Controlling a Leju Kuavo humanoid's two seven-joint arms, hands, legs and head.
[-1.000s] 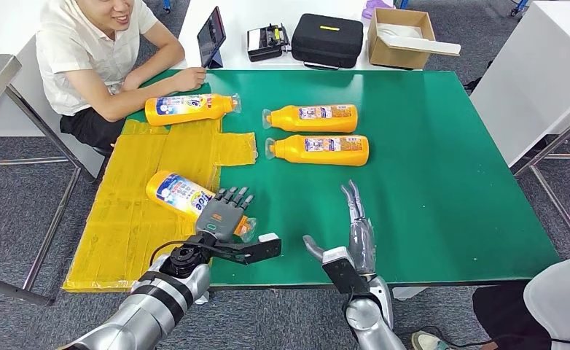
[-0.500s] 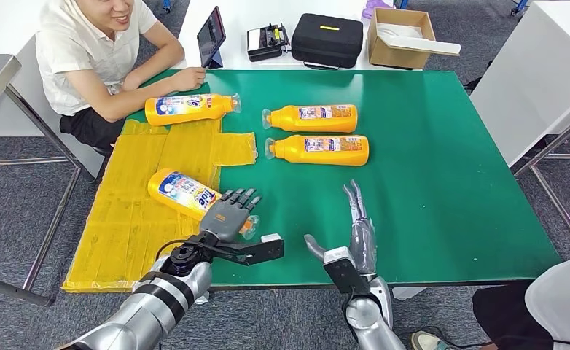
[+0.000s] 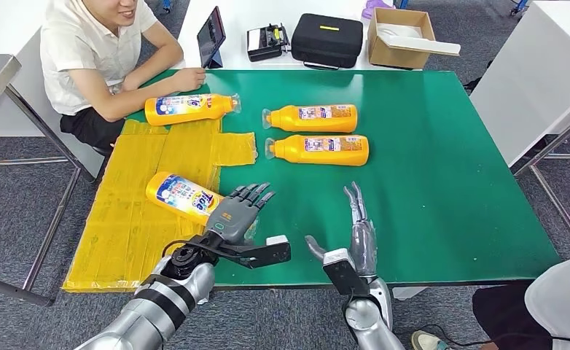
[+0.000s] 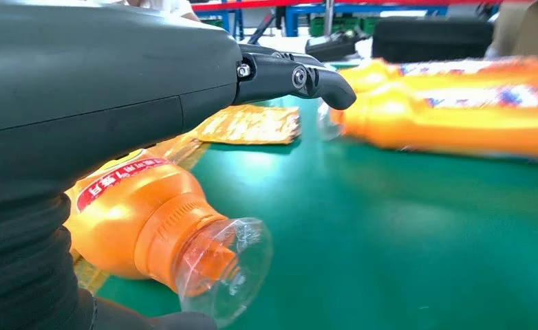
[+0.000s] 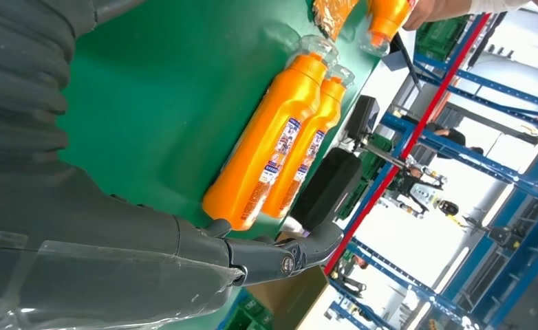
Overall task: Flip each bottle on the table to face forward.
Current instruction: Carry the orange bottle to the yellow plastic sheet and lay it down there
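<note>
1. Left hand [image 3: 237, 211]: fingers spread, holding nothing, over the neck of the nearest orange plastic bottle [image 3: 181, 195] on the yellow sheet [image 3: 122, 219].
2. Right hand [image 3: 360, 227]: fingers straight, apart, empty, right of that bottle.
3. Three orange bottles [image 3: 317, 149] lie beyond it.

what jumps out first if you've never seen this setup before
Four orange bottles lie on their sides on the green table: two side by side as a pair mid-table, one at the far left by a seated person's hand, one near the front on yellow sheeting. The left hand hovers over that near bottle's capped end, fingers spread, while the right hand stands open and edge-up beside it.
</note>
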